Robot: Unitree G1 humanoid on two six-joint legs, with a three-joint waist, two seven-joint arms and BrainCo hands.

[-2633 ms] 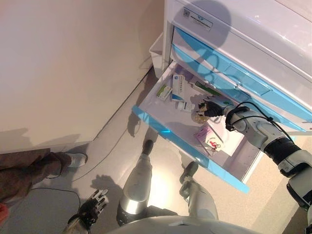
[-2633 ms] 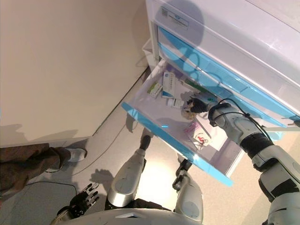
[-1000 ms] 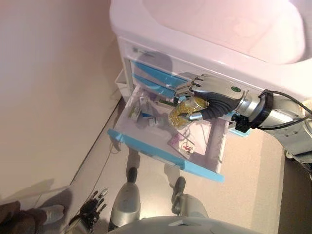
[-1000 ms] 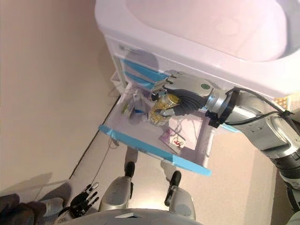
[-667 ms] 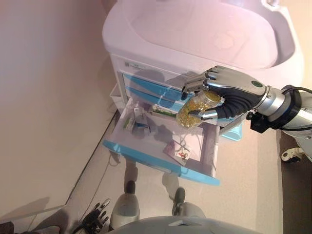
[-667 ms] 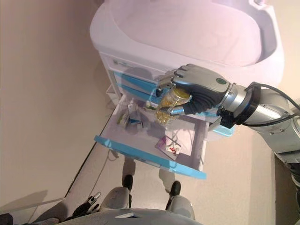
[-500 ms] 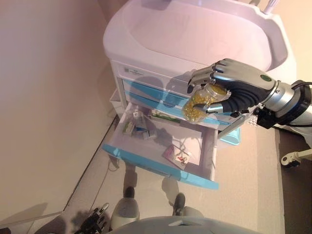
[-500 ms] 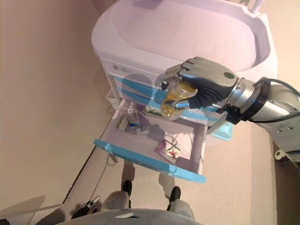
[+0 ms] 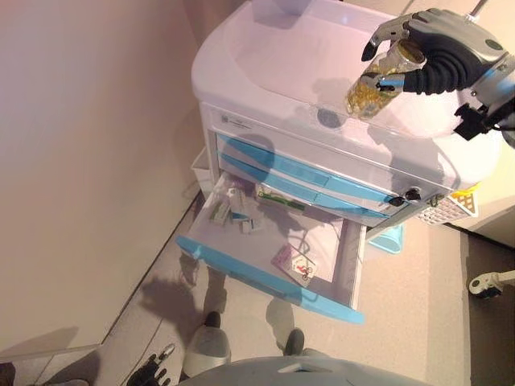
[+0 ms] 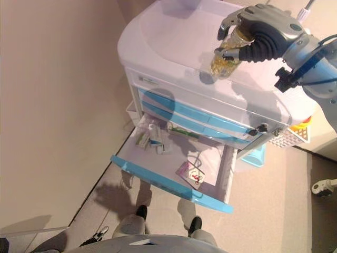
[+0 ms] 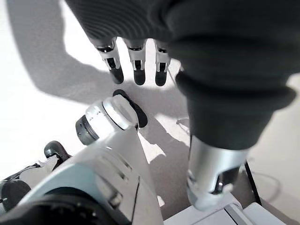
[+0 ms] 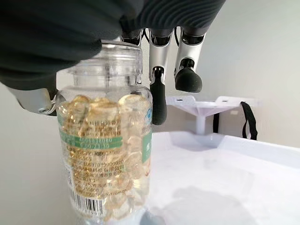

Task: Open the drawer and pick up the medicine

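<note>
My right hand (image 9: 441,44) is shut on a clear medicine bottle (image 9: 376,79) full of yellow capsules and holds it just above the white top of the cabinet (image 9: 290,56). The right wrist view shows the bottle (image 12: 105,150) upright in my fingers (image 12: 159,79) with the white top below it. The bottom blue-fronted drawer (image 9: 269,283) stands pulled out, with several medicine boxes (image 9: 229,207) and a pink packet (image 9: 291,262) in it. My left hand (image 9: 151,374) hangs beside my leg, its fingers (image 11: 136,70) straight.
Two shut blue drawers (image 9: 314,189) sit above the open one. A beige wall (image 9: 88,145) runs along the left of the cabinet. A white basket (image 9: 447,209) hangs on the cabinet's right side, and a castor (image 9: 483,283) shows on the floor at right.
My right hand has lifted the bottle out of the drawer and carried it up over the cabinet's top. The camera has tilted upward, so the whole scene has shifted.
</note>
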